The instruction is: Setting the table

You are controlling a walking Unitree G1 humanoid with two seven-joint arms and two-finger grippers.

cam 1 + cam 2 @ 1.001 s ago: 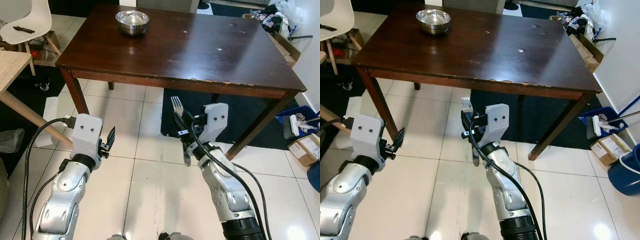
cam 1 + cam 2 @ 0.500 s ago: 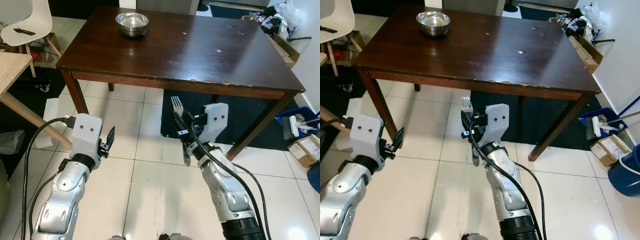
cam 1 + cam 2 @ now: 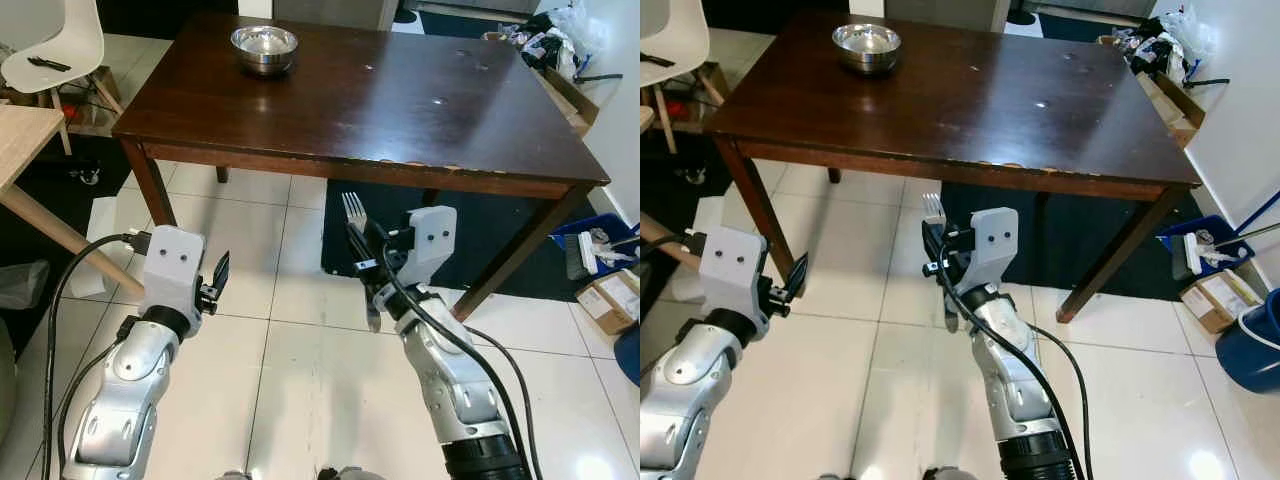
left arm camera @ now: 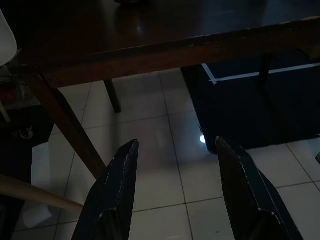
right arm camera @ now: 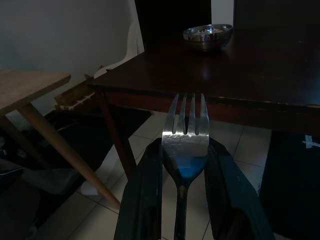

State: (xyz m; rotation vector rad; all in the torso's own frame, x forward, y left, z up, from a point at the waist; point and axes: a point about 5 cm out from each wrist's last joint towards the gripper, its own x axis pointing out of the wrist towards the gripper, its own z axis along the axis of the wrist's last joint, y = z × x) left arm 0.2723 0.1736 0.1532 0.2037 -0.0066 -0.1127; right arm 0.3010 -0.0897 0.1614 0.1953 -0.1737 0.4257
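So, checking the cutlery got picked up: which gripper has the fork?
The right gripper is shut on the fork, tines up; the left gripper is open, empty.

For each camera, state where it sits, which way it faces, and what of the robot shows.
Head stereo eyes: look forward and down at the dark brown wooden table; both silver arms show.
Left wrist: looks along the open left pincer at the table's front edge.
Right wrist: looks along the right pincer gripping the silver metal fork.
Shared: the round steel bowl.

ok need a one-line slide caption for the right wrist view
Right gripper holds a fork tines-up short of the dark wooden table, steel bowl at its far side.
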